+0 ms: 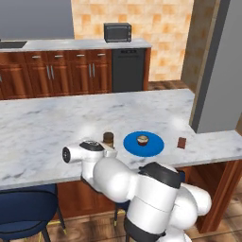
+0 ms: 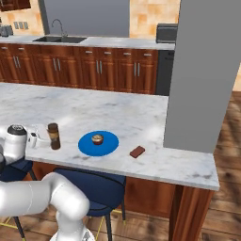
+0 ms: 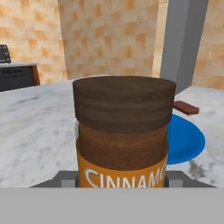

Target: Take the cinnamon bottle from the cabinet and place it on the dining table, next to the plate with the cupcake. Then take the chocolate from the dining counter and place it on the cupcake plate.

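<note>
The cinnamon bottle (image 1: pixel 108 138) (image 2: pixel 54 135) stands upright on the dining table (image 1: pixel 47 123), just left of the blue plate (image 1: pixel 156 144) (image 2: pixel 109 143). My gripper (image 1: pixel 110 151) (image 2: pixel 38 139) reaches in from the bottle's near left, and its jaws are shut on the bottle's sides. In the hand view the bottle (image 3: pixel 122 131) sits right between the fingertips (image 3: pixel 68 179). The cupcake (image 1: pixel 142 140) (image 2: pixel 97 139) rests in the plate's middle. The chocolate (image 1: pixel 181 142) (image 2: pixel 137 151) (image 3: pixel 186 107) lies on the table right of the plate.
A wide grey pillar (image 1: pixel 217 71) (image 2: pixel 202 70) rises at the table's right end. Blue stools (image 1: pixel 23 208) (image 2: pixel 94 183) are tucked under the near edge. The back counter holds a toaster oven (image 1: pixel 117 32) and a sink (image 2: pixel 61 38).
</note>
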You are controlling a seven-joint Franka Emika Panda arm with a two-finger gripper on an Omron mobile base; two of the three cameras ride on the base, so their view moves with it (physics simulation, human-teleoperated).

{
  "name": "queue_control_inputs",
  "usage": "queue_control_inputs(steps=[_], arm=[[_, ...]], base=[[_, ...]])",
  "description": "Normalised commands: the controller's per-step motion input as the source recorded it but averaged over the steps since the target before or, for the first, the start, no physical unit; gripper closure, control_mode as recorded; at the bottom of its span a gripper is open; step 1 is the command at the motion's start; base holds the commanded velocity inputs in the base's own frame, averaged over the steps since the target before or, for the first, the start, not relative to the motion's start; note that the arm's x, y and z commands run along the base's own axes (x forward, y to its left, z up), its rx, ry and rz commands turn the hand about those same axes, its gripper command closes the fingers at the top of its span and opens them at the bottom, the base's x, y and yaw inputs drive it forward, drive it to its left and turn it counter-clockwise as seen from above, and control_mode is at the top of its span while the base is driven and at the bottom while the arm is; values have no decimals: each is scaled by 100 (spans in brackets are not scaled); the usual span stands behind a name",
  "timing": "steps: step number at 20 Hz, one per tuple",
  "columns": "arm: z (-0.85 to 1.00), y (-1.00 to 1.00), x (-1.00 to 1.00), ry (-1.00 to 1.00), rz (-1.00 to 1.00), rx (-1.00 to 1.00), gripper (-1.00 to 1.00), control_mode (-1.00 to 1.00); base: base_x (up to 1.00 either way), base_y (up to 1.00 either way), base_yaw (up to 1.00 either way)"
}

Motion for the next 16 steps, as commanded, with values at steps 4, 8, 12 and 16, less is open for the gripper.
queue_control_inputs(steps=[4,8,12,16], arm=[[-14,0,18,-3,-8,-3,100,-100],[-13,0,22,-2,-8,-1,100,-100],[-14,0,19,-2,-8,0,-100,-100],[-10,0,17,-4,-8,0,-100,-100]], base=[[0,0,0],[0,0,0],[0,0,0],[0,0,0]])
